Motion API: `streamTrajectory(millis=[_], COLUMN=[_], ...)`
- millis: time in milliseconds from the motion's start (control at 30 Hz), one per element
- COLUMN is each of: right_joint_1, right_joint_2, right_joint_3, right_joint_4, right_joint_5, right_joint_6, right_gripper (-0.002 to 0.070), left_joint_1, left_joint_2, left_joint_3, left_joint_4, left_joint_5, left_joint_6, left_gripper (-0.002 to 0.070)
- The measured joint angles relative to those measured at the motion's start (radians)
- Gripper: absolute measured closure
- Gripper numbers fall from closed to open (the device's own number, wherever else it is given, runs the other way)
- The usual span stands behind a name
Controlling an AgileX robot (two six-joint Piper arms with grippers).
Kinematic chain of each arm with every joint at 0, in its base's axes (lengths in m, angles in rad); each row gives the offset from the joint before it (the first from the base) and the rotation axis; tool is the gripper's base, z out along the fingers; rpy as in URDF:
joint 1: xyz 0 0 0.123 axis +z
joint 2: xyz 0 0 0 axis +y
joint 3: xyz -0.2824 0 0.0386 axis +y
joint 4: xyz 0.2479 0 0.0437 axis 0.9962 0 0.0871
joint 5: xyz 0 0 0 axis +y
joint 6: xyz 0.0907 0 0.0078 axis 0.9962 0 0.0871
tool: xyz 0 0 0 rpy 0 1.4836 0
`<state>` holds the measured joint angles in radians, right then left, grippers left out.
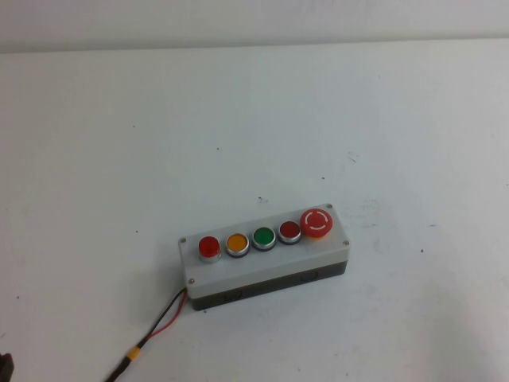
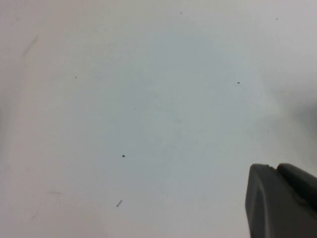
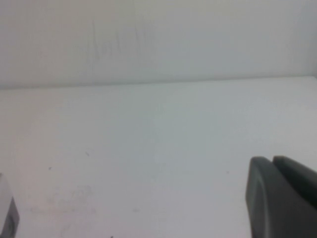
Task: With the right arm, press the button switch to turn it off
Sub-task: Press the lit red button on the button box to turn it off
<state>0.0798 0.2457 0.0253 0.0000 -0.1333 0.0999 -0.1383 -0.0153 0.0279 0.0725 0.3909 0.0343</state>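
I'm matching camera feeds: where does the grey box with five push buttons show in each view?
High view: grey five-button box, centre, slightly low.
Left wrist view: absent; left gripper over bare white table.
Right wrist view: pale corner at the frame edge, probably the box; right gripper apart from it.
Shared landmark: the white table.

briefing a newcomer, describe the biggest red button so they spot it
On the white table that left claw and right claw hang over, find the grey rectangular switch box. The round red mushroom button sits at its right end, bigger and raised, unlike four flat buttons beside it.
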Motion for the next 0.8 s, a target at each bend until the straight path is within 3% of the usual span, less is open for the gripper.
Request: streamTrajectory(millis=[300,633,800], right_joint_1=[-0.011,-0.011,-0.011], right_joint_2=[-0.244,-0.254,-0.254], right_joint_3=[0.0,0.0,0.0], right_joint_4=[-0.006,0.019,0.106], right_joint_5=[0.202,0.332,0.413], right_joint_6=[0.0,0.002,-0.119], right_gripper=[0.0692,0.0692,0.0692], left_joint_1=[0.0,0.0,0.0], left_joint_2=[0.0,0.0,0.0], left_joint_3=[0.0,0.0,0.0], left_joint_4=[0.0,0.0,0.0], left_joint_5=[0.0,0.0,0.0], left_joint_6=[0.0,0.0,0.0], left_gripper=[0.0677,0.0677,0.0677])
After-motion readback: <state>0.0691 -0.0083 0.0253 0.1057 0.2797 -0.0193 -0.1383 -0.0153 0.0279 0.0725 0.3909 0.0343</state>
